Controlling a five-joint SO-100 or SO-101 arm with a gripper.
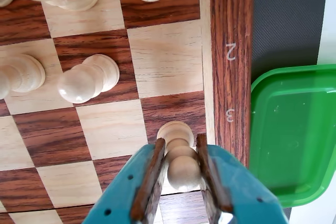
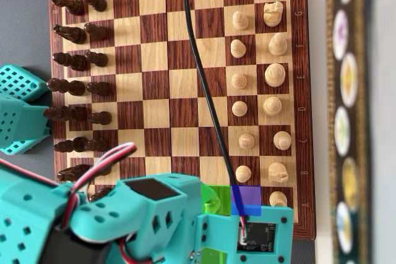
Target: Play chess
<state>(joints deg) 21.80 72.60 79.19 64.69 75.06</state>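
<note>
Gripping a light pawn [image 1: 181, 153]: my gripper [image 1: 181, 174] has both wood-faced fingers [image 1: 151, 174] pressed against its sides, jaws clenched on it. Wrist view puts the pawn on the outermost file, over a dark square beside the board [image 1: 231, 19] border, near the printed "3". I cannot tell whether its base is resting on the square or lifted just clear.

Wrist view, other items: a second light pawn [image 1: 86, 80] one file inward, on a dark square in the row marked "2"; larger light pieces along the top edge; a green tray [image 1: 294, 129] off the board, just past the border, nothing visible in it.

Overhead view: my arm [image 2: 154, 221] covers the bottom corner of the board, so the held pawn is hidden there. Dark pieces [image 2: 77, 60] stand in two rows at the left. Light pieces [image 2: 257, 85] stand in two rows at the right. The middle of the board is bare. A black cable [image 2: 198, 72] crosses the board.

Progress, as a judgement: game barely begun. No piece shows in the centre, no capture in the tray. This edge pawn looks like an opening move in hand; it is not yet set down and released. All further play remains.
</note>
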